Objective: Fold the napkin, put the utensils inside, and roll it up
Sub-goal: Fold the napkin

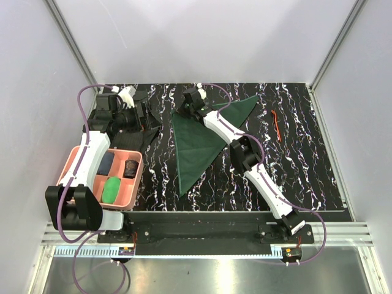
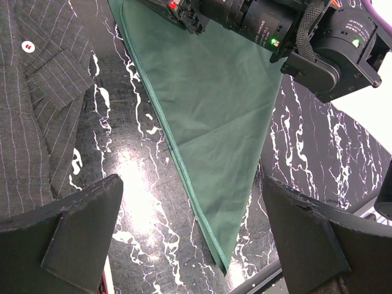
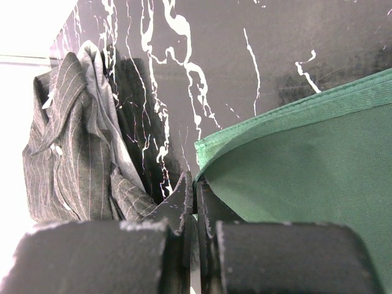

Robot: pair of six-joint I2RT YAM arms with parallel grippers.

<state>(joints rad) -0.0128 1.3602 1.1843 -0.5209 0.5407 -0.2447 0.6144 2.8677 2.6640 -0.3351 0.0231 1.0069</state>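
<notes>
With your right gripper (image 3: 195, 197) pinched on the napkin (image 3: 306, 196) corner, lay edges flush; left gripper (image 2: 196, 229) hangs wide, empty.

Plain dark green napkin (image 1: 196, 147) at centre; orange-red fork (image 1: 275, 124) at 2 o'clock; black desk (image 1: 294, 171) veined white like marble; dark grey pinstriped shirt (image 2: 37, 122) at 10 o'clock; salmon-pink tray (image 1: 138, 180) at 8 o'clock

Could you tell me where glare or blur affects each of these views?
Left wrist view: a bright glare patch on the glossy table, right edge blown out white. Right wrist view: the right gripper, close to the lens, is soft; the napkin is sharp. Top external view: evenly lit and sharp.
</notes>
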